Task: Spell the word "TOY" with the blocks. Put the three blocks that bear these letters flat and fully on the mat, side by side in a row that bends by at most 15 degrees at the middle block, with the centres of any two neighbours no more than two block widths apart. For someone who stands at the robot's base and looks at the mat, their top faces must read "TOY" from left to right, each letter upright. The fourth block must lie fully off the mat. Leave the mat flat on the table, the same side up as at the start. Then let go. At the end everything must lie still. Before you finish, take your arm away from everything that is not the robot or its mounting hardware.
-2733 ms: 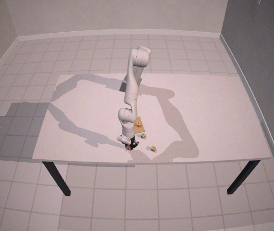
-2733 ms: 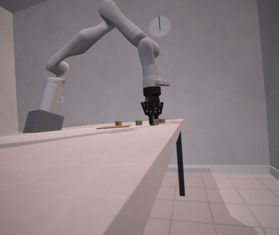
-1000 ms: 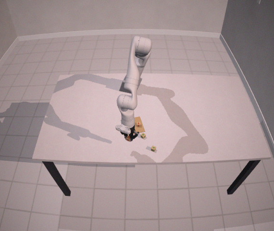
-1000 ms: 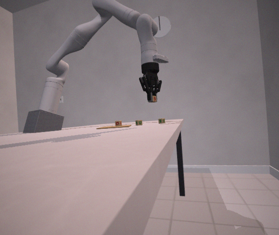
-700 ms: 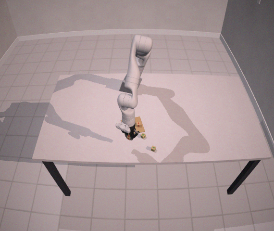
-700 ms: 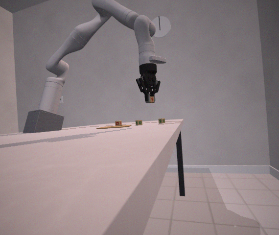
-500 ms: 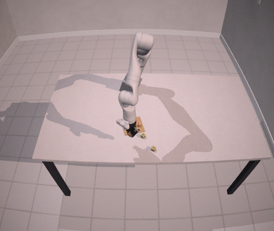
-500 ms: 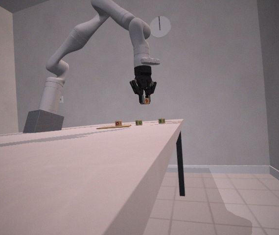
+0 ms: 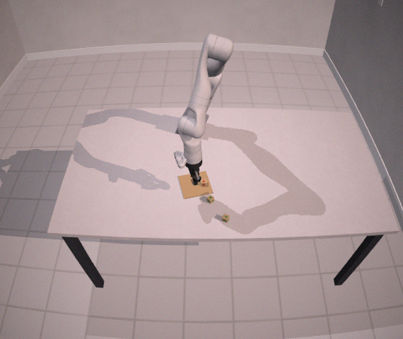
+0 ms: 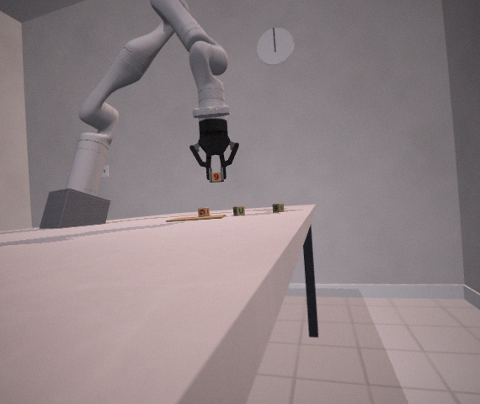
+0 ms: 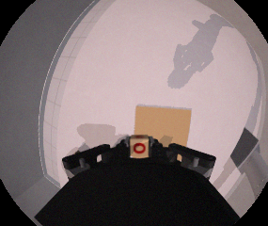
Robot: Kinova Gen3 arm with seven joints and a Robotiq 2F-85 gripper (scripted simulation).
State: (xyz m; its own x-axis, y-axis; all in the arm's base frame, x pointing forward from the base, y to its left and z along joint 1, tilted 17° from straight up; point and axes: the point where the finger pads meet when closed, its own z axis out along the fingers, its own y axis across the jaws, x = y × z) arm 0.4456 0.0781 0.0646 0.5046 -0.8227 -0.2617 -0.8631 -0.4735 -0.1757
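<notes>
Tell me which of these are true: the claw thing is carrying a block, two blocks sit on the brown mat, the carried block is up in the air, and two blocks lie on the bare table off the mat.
1. The tool is carrying a block. True: it is shut on a red-marked block.
2. Two blocks sit on the brown mat. False: only one, a red-lettered block, rests there.
3. The carried block is up in the air. True: in the exterior view it hangs well above the table.
4. Two blocks lie off the mat. True: both green-lettered blocks, one near the mat's corner, one further off.
5. The tool is wide open. False: its fingers grip the block's sides.
</notes>
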